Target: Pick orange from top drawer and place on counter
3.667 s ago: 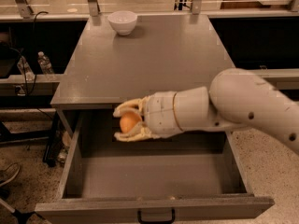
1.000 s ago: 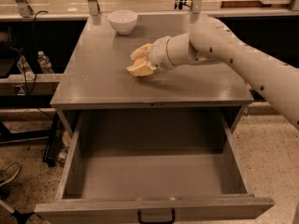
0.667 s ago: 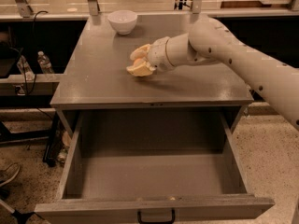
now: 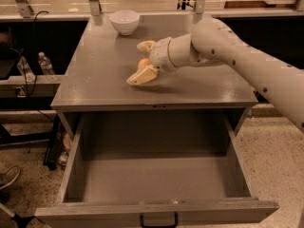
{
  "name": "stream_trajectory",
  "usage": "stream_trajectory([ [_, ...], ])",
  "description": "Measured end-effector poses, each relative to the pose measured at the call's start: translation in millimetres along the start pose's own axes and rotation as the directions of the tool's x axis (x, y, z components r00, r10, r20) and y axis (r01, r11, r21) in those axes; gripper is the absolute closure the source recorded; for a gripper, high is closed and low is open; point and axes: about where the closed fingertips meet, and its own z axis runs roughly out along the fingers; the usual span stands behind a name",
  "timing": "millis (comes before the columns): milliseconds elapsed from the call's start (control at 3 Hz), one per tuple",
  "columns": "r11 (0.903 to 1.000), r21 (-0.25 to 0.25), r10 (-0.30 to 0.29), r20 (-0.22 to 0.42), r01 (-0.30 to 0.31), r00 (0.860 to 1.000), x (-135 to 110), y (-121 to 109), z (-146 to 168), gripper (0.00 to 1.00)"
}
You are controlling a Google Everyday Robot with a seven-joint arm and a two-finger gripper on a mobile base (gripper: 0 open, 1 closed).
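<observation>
Top drawer [image 4: 72, 171] is pulled fully out: a deep grey box with flat matte walls, only its bare floor showing, and a small black handle [image 4: 159, 221] centred on the front panel. White bowl [image 4: 125, 26] sits at the back of the counter [image 4: 95, 77], near the rear edge; it's round and smooth, and only white interior is visible from here. The orange [image 4: 144, 63] is out of the drawer and on the counter, roughly mid-surface, well clear of the bowl and all four edges. It's small and round with a dull skin. The gripper [image 4: 136, 63] is low over the counter around the orange. Its two cream fingers [image 4: 141, 77] are spread wider than the fruit, so it reads as released: the far finger stands clear of the orange, while the near one overlaps it in view and I can't confirm contact. The white arm [image 4: 237, 56], smooth with rounded segments, comes in from the right across the counter's right half. The front strip of the counter is bare matte grey. A water bottle [image 4: 44, 63] stands on a low shelf to the left, and there's speckled floor [image 4: 280, 165] right of the drawer.
</observation>
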Motion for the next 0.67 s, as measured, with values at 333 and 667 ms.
stream_trajectory([
  [333, 0.9998, 0.013, -0.015, 0.001, 0.015, 1.000, -4, -3, -2, 0.00],
  [667, 0.9981, 0.054, -0.030, 0.012, 0.029, 0.999, -13, -11, -15, 0.00],
])
